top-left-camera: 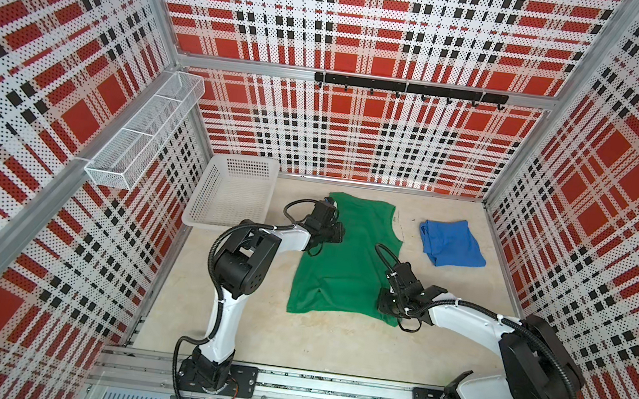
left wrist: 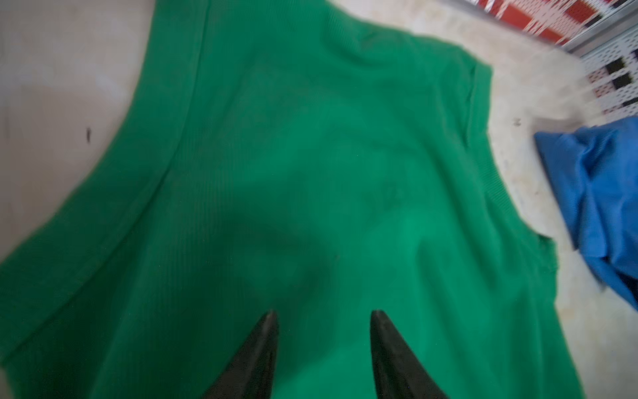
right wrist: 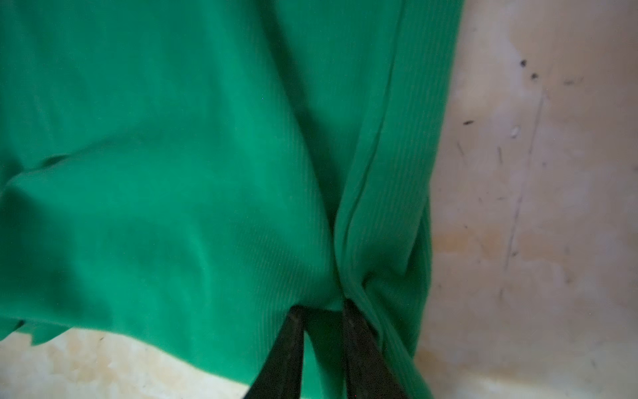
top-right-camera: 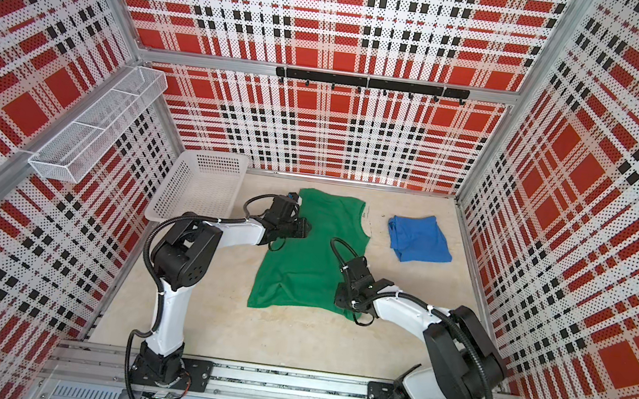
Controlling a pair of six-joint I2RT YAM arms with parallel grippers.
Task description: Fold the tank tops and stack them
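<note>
Green tank top [top-left-camera: 343, 262] flat, right claw [right wrist: 322, 305] pinching its hem (fabric bunched), left claw [left wrist: 324, 312] released — poised over it.

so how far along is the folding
Done: the blue tank top looks roughly folded, lying alone at the right. In hand: the right jaws pinch a hem corner of the green tank top, which lies flat, unfolded. To do: folding it and stacking the two.

Blue tank top [left wrist: 600, 193] cut off at wrist-view edge, green tank top [left wrist: 310, 172] blurred
</note>
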